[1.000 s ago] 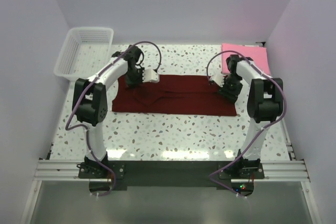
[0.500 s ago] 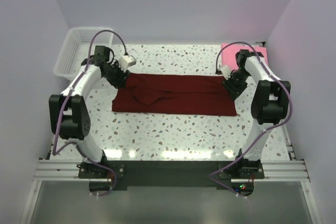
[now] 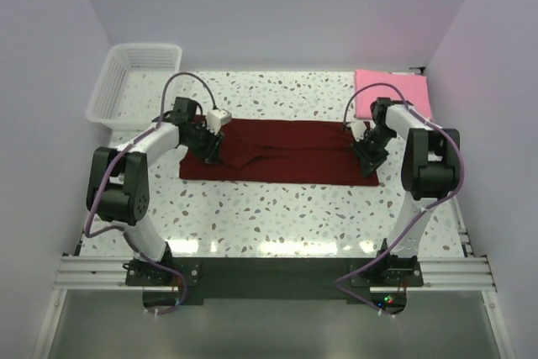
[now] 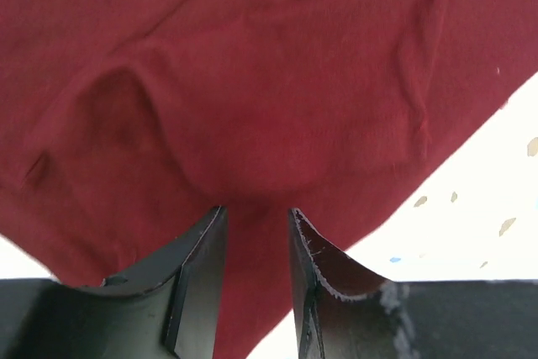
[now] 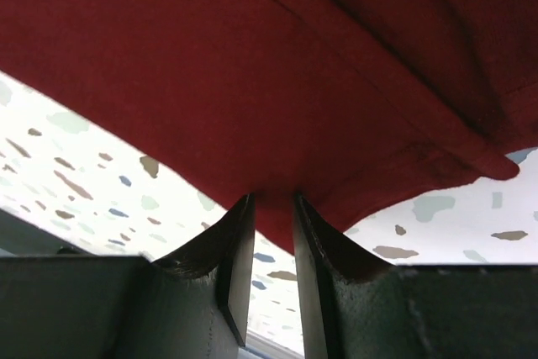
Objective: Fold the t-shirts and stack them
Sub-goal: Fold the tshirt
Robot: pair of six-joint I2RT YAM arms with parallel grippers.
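My left hand sits at the maroon shirt's left end, fingers narrowly apart with nothing pinched between them. My right hand is over the right end the same way. The shirt lies spread across the worktop. Pink shirt, folded, at far right corner. Basket far left.

Two dark fingers stand apart over the hem of the maroon t-shirt (a folded seam runs along its right side) above the speckled white worktop.
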